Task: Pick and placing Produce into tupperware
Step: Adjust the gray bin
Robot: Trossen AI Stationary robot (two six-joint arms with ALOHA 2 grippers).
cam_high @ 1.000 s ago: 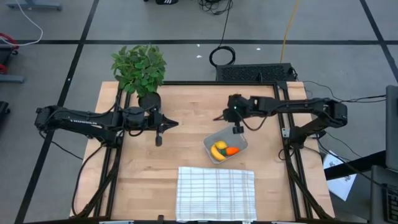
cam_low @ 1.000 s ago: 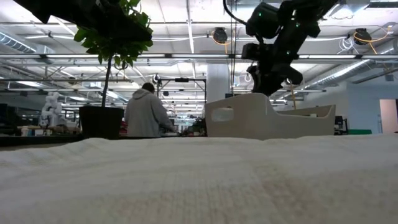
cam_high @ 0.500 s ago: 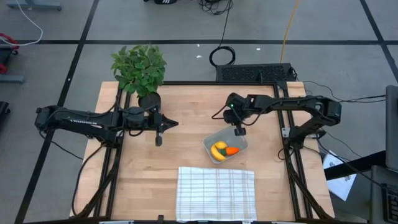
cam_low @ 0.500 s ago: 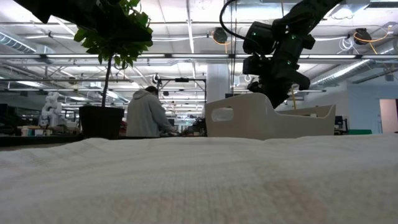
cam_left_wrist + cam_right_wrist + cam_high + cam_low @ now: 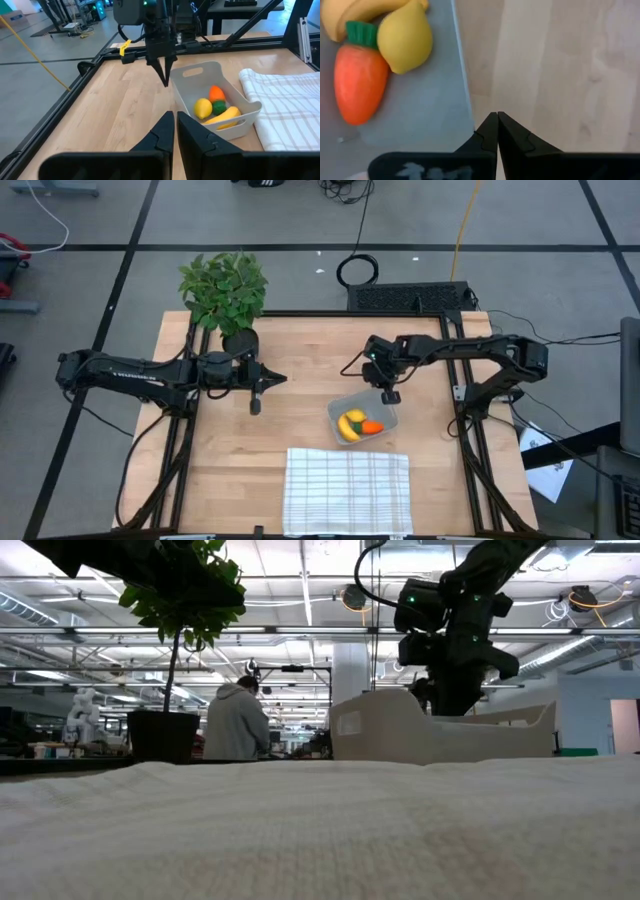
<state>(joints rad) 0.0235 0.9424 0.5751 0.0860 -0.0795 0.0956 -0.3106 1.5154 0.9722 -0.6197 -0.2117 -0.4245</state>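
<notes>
The tupperware (image 5: 384, 411) stands on the wooden table right of the middle. It holds the produce: a banana (image 5: 223, 116), a lemon (image 5: 202, 107) and a carrot (image 5: 216, 93) lie side by side on its floor. My right gripper (image 5: 390, 396) is shut and points steeply down at the tupperware's far right rim; in the low view its tip is hidden behind the tupperware (image 5: 400, 730). My left gripper (image 5: 281, 378) hangs shut over the table's left half, pointing toward the tupperware, with nothing in it. My right gripper has its shut fingertips (image 5: 492, 125) against the outer side of the tupperware's wall (image 5: 470, 112), at the far right corner by the rim (image 5: 176, 80). The fingers come from above, slanting down. The tupperware rests flat on the table.
A white checked cloth (image 5: 347, 490) lies at the near edge, just in front of the tupperware. A potted plant (image 5: 225, 290) stands at the far left corner. Bare wood lies between the two arms. A person (image 5: 235, 725) stands in the room behind.
My right gripper has come down and tipped more steeply, its shut tip moving to the tupperware's far right rim. In the low view the tupperware has turned a little on the table, with the produce still inside.
</notes>
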